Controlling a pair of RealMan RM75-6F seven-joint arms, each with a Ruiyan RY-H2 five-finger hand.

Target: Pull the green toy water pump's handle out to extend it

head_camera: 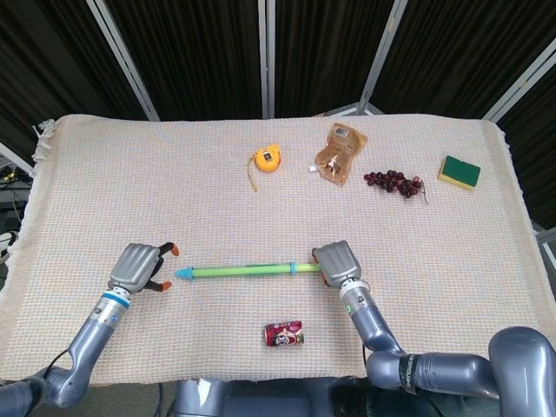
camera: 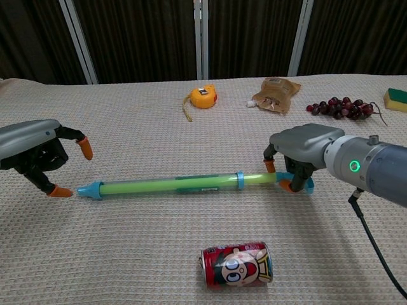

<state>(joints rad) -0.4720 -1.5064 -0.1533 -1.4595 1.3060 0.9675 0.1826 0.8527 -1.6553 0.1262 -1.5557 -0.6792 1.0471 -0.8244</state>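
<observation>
Beige woven cloth (head_camera: 174, 174) covers the whole table, dark curtains with metal poles behind it. The green toy water pump (head_camera: 248, 271) lies flat just behind the red can (head_camera: 284, 333). Right hand (head_camera: 337, 263) is clamped on the pump's handle end, palm down. Left hand (head_camera: 139, 268) sits at the blue nozzle tip, fingers spread, holding nothing.

A green pump (camera: 172, 185) is lying across a woven cloth (camera: 127, 127). The right hand (camera: 299, 155) is gripping its handle (camera: 305, 185) at 3 o'clock; the left hand (camera: 38, 155) is hovering, fingers apart, around the tip (camera: 89, 189) at 9 o'clock.
</observation>
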